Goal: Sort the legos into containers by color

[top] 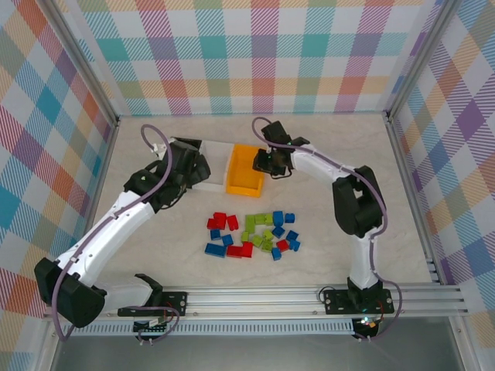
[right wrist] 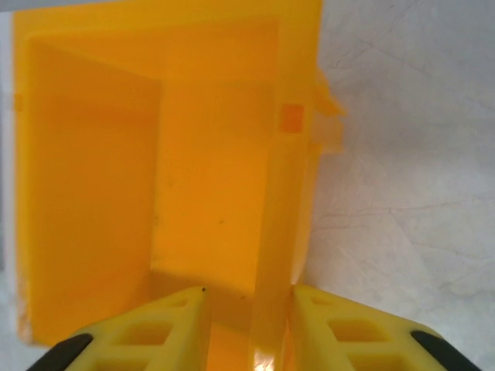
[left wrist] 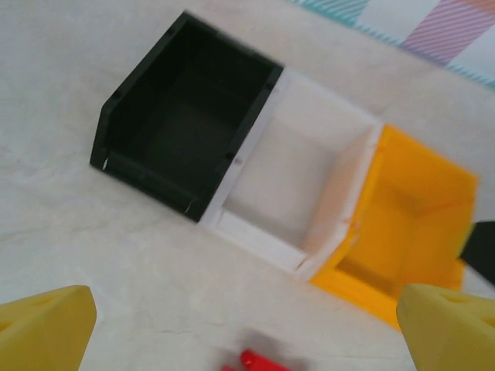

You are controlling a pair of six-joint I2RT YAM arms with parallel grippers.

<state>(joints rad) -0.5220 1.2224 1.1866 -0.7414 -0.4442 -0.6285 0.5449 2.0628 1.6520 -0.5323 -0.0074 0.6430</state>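
Observation:
Red, blue and lime green legos (top: 251, 232) lie in a loose pile on the table in front of the containers. The black (left wrist: 116, 131), white (left wrist: 255, 232) and orange-yellow (top: 244, 171) containers stand side by side. My right gripper (top: 269, 164) straddles the orange-yellow container's right wall (right wrist: 282, 209). One finger (right wrist: 174, 309) is inside with a gap to the wall, and the other (right wrist: 325, 305) is outside against it. My left gripper (left wrist: 247, 332) hangs open over bare table before the containers, holding nothing. A blurred red lego (left wrist: 267, 361) lies just below it.
The containers look hollow inside. The left arm (top: 116, 216) reaches diagonally over the table's left half and covers most of the black container from above. Bare table lies right of the orange-yellow container (right wrist: 402, 193). Checked walls enclose the table.

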